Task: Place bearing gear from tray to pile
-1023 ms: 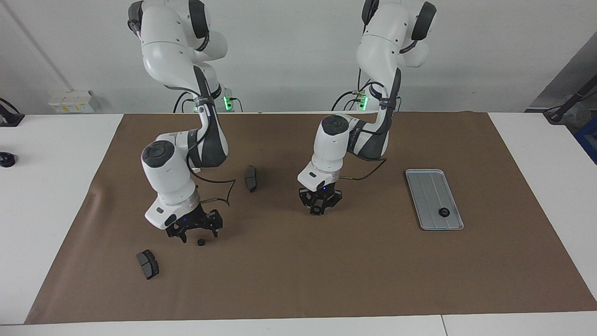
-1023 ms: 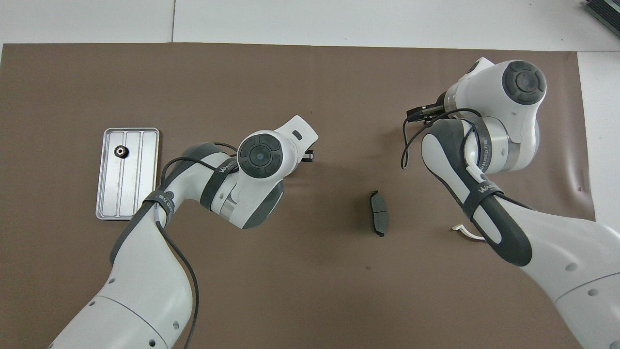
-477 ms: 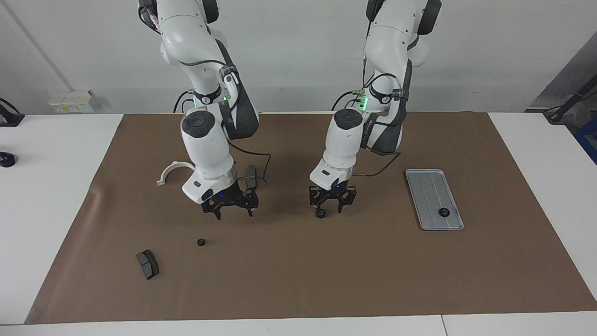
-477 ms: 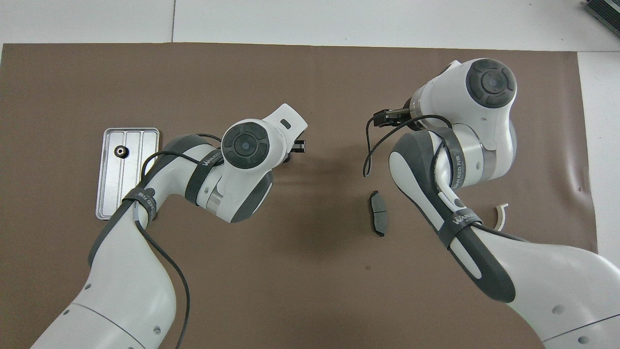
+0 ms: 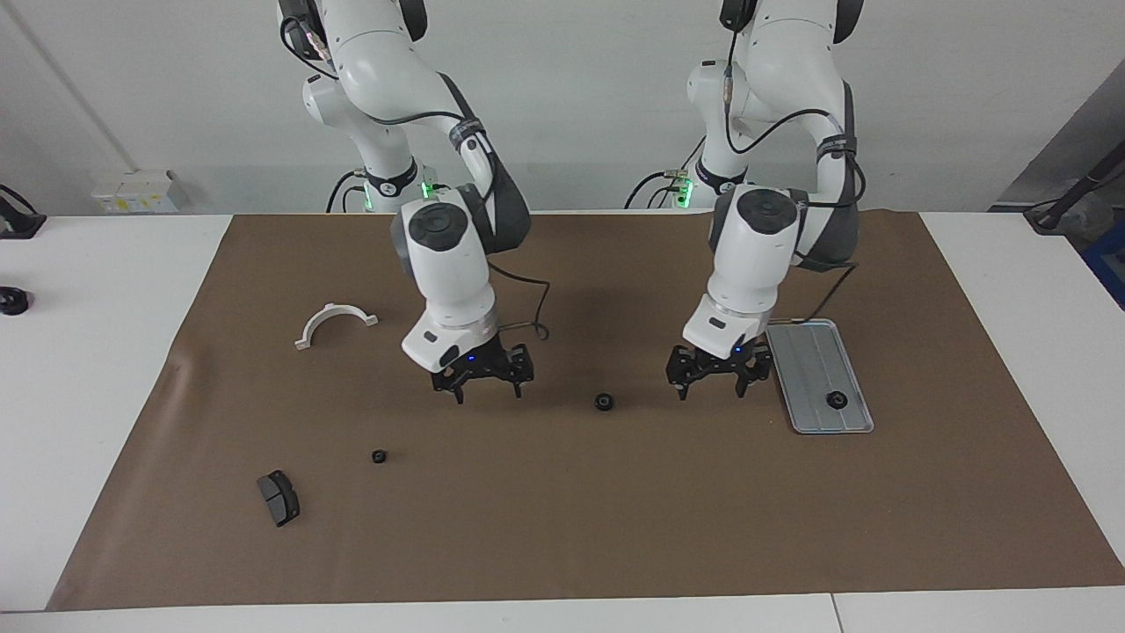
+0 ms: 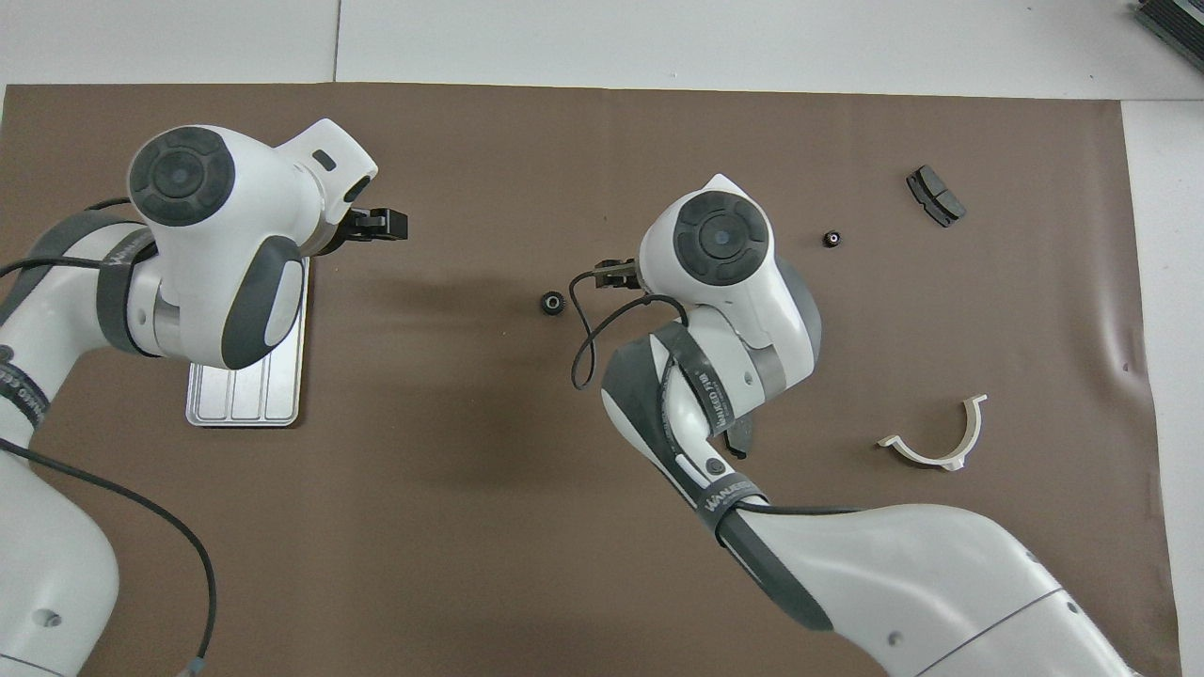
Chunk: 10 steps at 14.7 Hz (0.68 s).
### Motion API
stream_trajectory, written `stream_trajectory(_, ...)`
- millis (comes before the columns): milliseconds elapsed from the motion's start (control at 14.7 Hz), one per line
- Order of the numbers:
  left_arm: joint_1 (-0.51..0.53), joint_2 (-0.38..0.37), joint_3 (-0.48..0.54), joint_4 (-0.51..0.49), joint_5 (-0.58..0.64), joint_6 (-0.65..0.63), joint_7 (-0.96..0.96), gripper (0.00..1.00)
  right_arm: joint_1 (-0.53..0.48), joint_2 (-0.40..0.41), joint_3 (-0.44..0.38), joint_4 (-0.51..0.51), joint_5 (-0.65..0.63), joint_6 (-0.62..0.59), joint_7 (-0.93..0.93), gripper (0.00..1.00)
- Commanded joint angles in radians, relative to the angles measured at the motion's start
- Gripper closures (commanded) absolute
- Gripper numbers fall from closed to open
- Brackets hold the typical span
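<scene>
The silver tray lies toward the left arm's end of the table and holds one black bearing gear. In the overhead view the left arm covers most of the tray and hides that gear. A second gear lies on the mat mid-table and also shows in the overhead view. A third, smaller gear lies in the pile with a brake pad and the white half-ring bracket. My left gripper is open and empty, raised beside the tray. My right gripper is open and empty, raised beside the mid-table gear.
A brown mat covers the table. The second brake pad is mostly hidden under the right arm. In the overhead view the bracket, the small gear and the other pad lie toward the right arm's end.
The left gripper let go of a gear on the mat mid-table and moved toward the tray. The right gripper moved away from the pile toward that gear.
</scene>
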Motion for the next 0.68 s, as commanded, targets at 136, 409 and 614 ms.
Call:
stream_trajectory(136, 0.124, -0.006, -0.016, -0.047, 0.008, 0.088, 0.116, 0.00, 0.072, 0.139, -0.001, 0.134, -0.027, 0.060, 0.061, 0.00)
stream_trajectory(409, 0.199, 0.009, -0.016, -0.111, -0.062, 0.191, 0.162, 0.00, 0.111, 0.170, -0.002, 0.135, -0.028, 0.086, 0.066, 0.00)
stream_trajectory(614, 0.236, 0.011, -0.014, -0.162, -0.066, 0.212, 0.215, 0.00, 0.132, 0.198, -0.002, 0.137, -0.043, 0.092, 0.064, 0.00)
